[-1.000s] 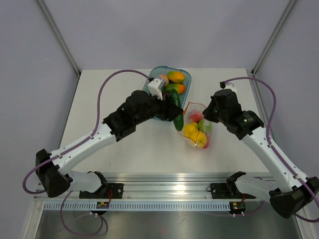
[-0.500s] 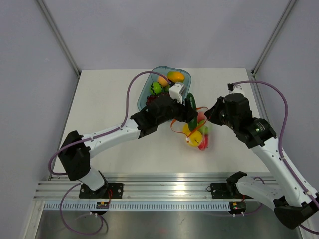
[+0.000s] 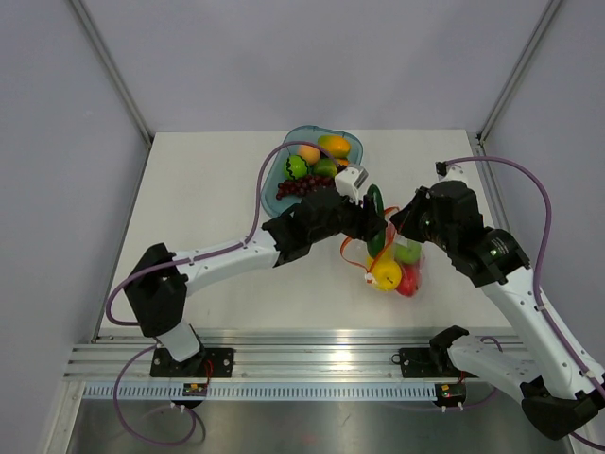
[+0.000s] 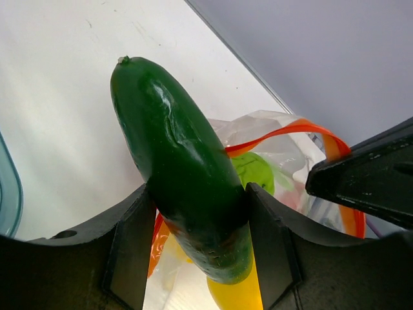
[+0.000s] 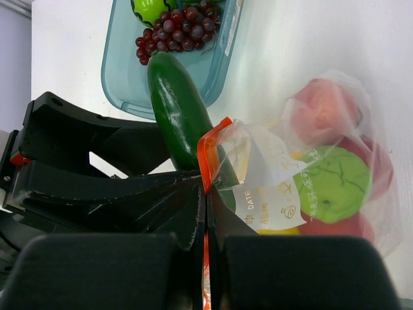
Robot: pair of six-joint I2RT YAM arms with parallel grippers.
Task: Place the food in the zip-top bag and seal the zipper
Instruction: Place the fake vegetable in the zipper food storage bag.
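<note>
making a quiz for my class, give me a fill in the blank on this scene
The left gripper holds the ____.
The right gripper pinches the ____ of the bag.
The grapes lie in the blue ____.
Missing: cucumber; zipper; tray.

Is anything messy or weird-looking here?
Nothing has spilled. The only oddity: the zip-top bag looks lopsided, because the right gripper pinches just one spot of its zipper, which curls loosely beside the cucumber in the left gripper.
</note>
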